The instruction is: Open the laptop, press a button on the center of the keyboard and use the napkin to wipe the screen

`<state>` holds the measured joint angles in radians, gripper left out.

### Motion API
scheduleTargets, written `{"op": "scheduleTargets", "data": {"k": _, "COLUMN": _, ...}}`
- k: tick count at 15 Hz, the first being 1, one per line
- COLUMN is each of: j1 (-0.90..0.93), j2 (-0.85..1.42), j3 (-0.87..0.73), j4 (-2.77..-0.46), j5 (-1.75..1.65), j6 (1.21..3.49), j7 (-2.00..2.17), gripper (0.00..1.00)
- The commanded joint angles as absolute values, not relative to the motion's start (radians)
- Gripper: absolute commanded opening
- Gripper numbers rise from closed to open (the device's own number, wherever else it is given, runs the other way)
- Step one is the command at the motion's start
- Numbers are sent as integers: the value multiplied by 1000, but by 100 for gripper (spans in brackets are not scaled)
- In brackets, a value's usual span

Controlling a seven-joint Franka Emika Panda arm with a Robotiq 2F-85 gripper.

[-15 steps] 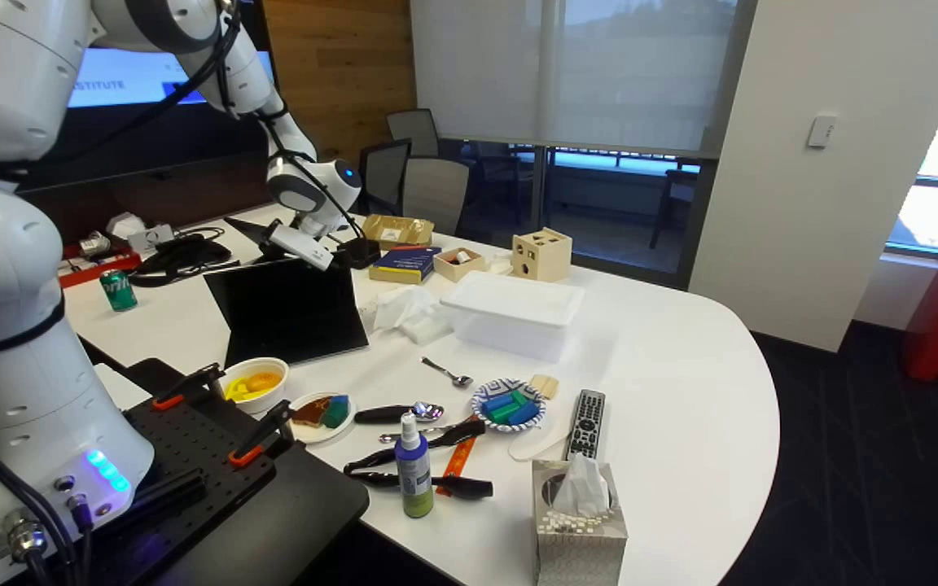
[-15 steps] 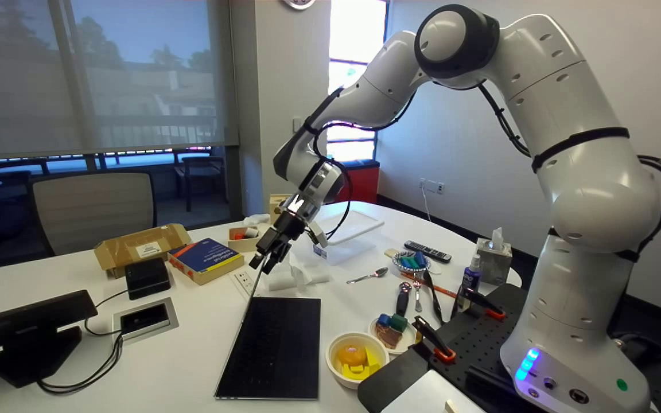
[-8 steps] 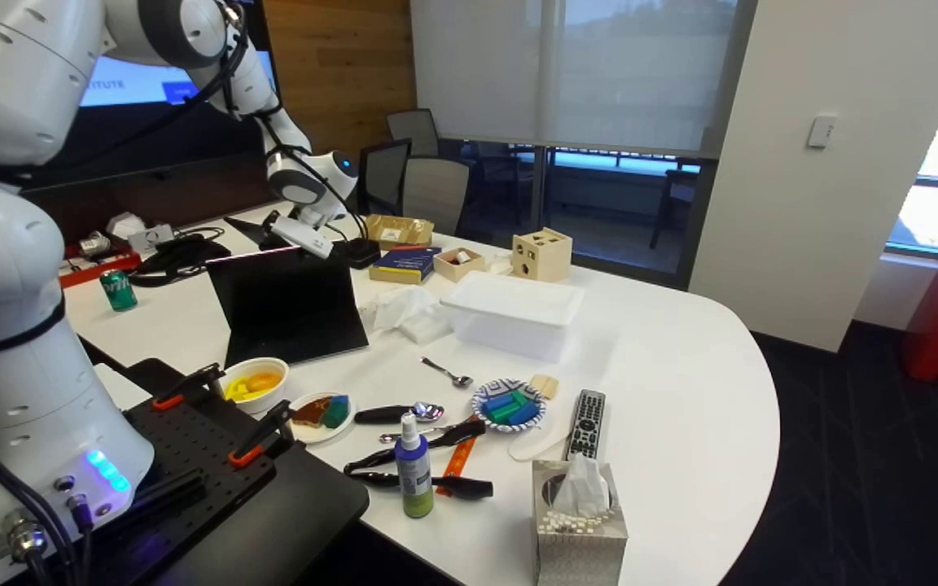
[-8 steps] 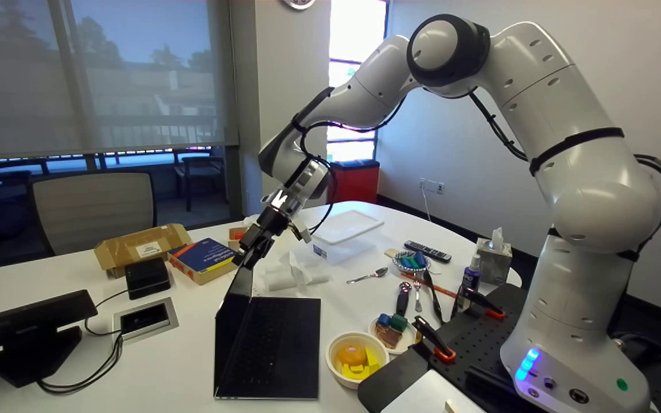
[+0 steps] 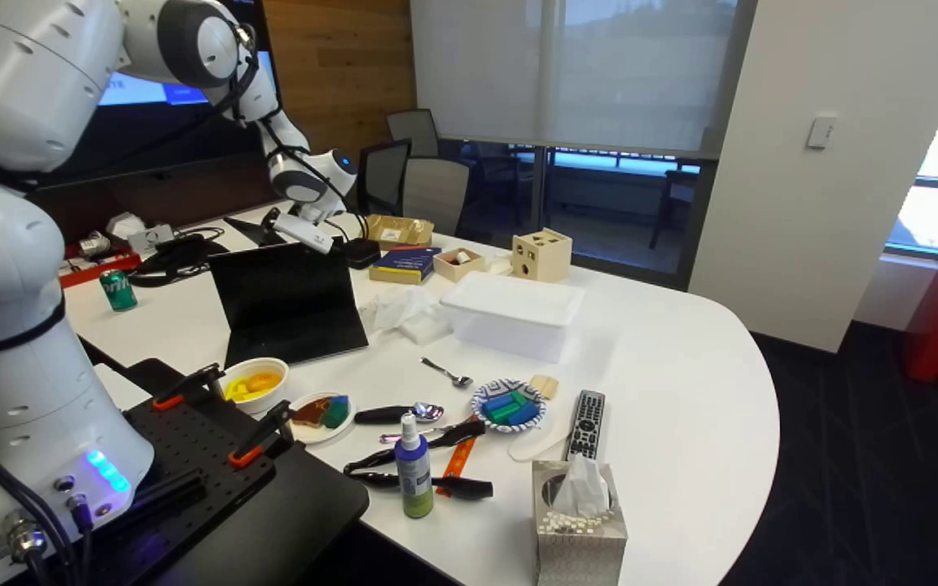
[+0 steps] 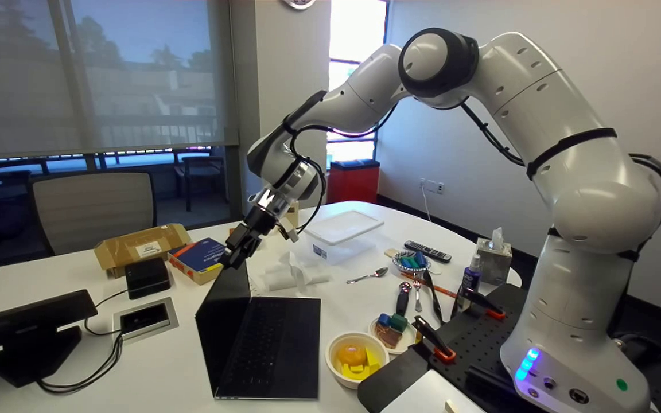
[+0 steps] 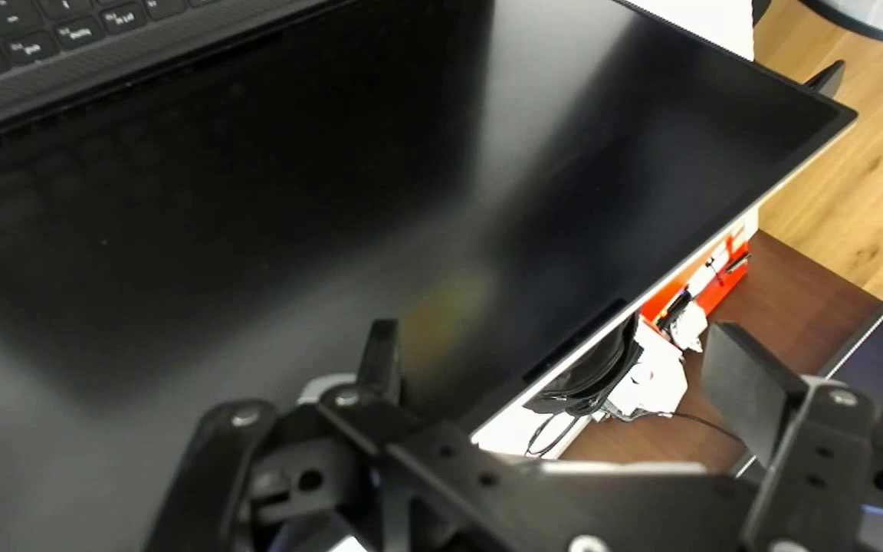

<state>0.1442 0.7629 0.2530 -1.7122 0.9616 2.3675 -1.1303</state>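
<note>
The laptop stands open on the table. Its dark screen [image 6: 224,327] leans back past upright, and its dark keyboard [image 6: 261,344] lies flat. In an exterior view the black screen [image 5: 286,285] faces the camera. My gripper [image 6: 233,258] is at the screen's top edge. In the wrist view my gripper [image 7: 551,330] is open, one finger over the screen face [image 7: 380,215], the other beyond its edge; contact is unclear. Some keyboard keys [image 7: 66,31] show at the top left there. A crumpled white napkin [image 6: 296,275] lies beside the laptop; it also shows in an exterior view [image 5: 404,305].
A bowl of yellow food [image 6: 359,358] and a small plate [image 6: 405,344] stand close to the keyboard's front. A book [image 6: 201,261] and a black device [image 6: 147,278] lie behind the screen. A lidded plastic box [image 5: 510,313], spray bottle [image 5: 414,472] and tissue box [image 5: 579,529] are further off.
The screen has swung from near upright to leaning further back, away from the keyboard. My gripper has moved along with its top edge, and the arm has reached further out.
</note>
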Motion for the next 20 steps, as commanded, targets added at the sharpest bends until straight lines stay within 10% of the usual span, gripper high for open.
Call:
{"op": "scheduleTargets", "data": {"k": 1, "j1": 159, "j2": 818, "j3": 270, "j4": -1606, "j5": 908, "j6": 2341, "j7": -1064, "gripper": 100}}
{"op": "scheduleTargets", "data": {"k": 20, "j1": 149, "j2": 674, "j3": 279, "j4": -1846, "j5": 526, "j6": 2484, "j7": -551, "gripper": 100}}
